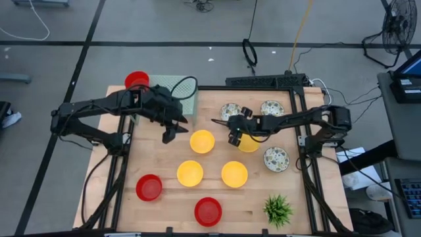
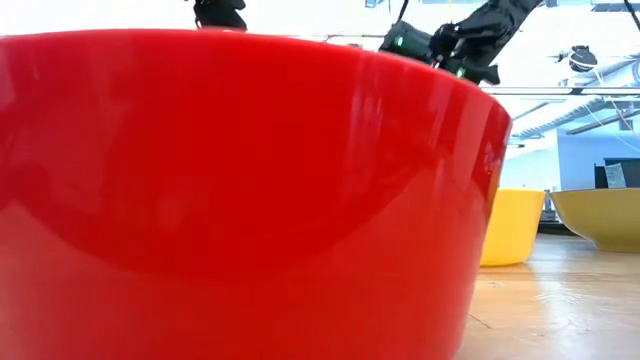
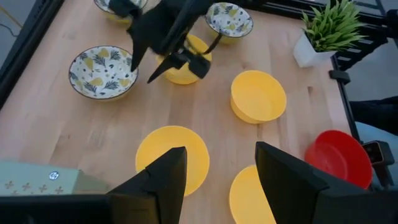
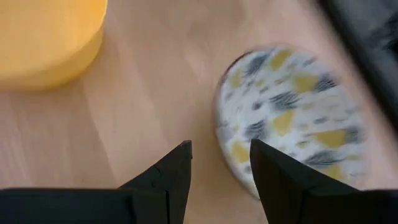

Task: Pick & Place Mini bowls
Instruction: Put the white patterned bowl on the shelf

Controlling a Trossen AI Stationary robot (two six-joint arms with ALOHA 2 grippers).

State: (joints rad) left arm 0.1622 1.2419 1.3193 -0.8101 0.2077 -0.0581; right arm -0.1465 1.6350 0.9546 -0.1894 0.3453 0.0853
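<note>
Four yellow bowls (image 1: 202, 141) (image 1: 190, 172) (image 1: 234, 174) (image 1: 248, 141) stand mid-table. Three patterned bowls (image 1: 230, 110) (image 1: 272, 108) (image 1: 276, 158) sit toward the far right. Two red bowls (image 1: 149, 187) (image 1: 208, 210) are near the front, and a third (image 1: 137, 80) sits off the far left corner. My left gripper (image 1: 170, 128) (image 3: 217, 171) hangs open above the table, beside a yellow bowl (image 3: 173, 158). My right gripper (image 1: 235, 131) (image 4: 221, 162) is open and holds nothing. It hovers by the rim of a patterned bowl (image 4: 292, 118), over the edge of a yellow bowl.
A small green plant (image 1: 278, 209) stands at the near right corner. A pale green box (image 1: 181, 92) lies at the far left, under the left arm. A red bowl (image 2: 240, 190) fills the low view. Black frame rails border the table (image 1: 164, 220).
</note>
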